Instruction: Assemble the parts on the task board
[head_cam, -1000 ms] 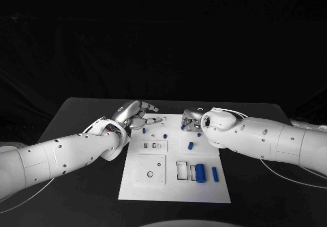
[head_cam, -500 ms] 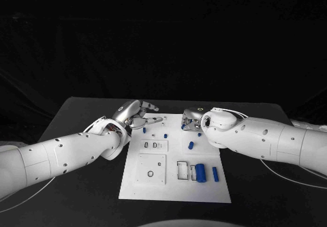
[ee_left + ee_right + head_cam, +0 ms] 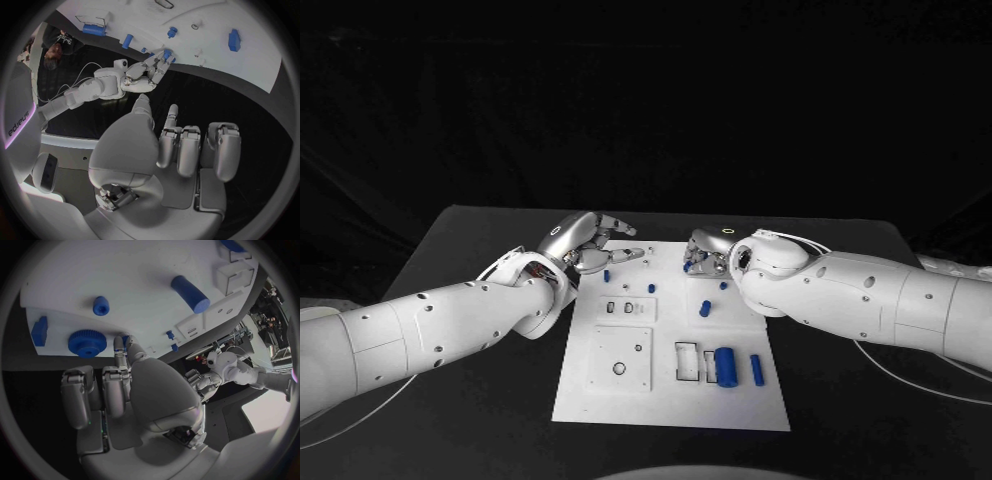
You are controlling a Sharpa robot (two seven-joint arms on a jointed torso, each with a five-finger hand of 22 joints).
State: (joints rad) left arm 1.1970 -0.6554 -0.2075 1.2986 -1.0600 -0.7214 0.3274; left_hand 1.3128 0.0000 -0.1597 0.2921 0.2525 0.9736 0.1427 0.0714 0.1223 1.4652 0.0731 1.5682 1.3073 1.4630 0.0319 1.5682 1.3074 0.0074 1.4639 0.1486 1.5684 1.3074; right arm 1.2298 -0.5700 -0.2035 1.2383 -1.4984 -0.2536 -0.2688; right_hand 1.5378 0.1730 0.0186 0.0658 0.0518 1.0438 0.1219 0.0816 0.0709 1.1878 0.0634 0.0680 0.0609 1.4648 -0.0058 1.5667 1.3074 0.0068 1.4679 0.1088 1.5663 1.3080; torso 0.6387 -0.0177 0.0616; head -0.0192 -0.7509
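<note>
Black cloth hangs behind a black table (image 3: 473, 300), and the white task board (image 3: 668, 400) lies lengthwise in its middle, reaching away from the robot.

Both white arms cross the far half of the board, and they hide a good deal. Its far right corner is covered by the right arm (image 3: 877, 300); its far left edge by the left arm (image 3: 444, 330). The left hand (image 3: 581, 240) hovers over the far left corner, fingers partly curled and apart from the thumb, with nothing seen between them. The right hand (image 3: 708, 252) is at the far edge of the board. Its fingers curl downward, and a blue piece sits right at the fingertips. They grip it.

Nearer the robot, the board carries raised white rectangular pockets (image 3: 687, 361). A thick blue cylinder (image 3: 726, 364) lies just beside one, with a thinner blue bar (image 3: 756, 369) to its right. A small blue peg (image 3: 705, 308) lies mid-board, and another small blue part (image 3: 606, 275) stands near the left hand. The right wrist view also shows a blue toothed wheel (image 3: 86, 343) and a blue cylinder (image 3: 190, 293) on the board.
</note>
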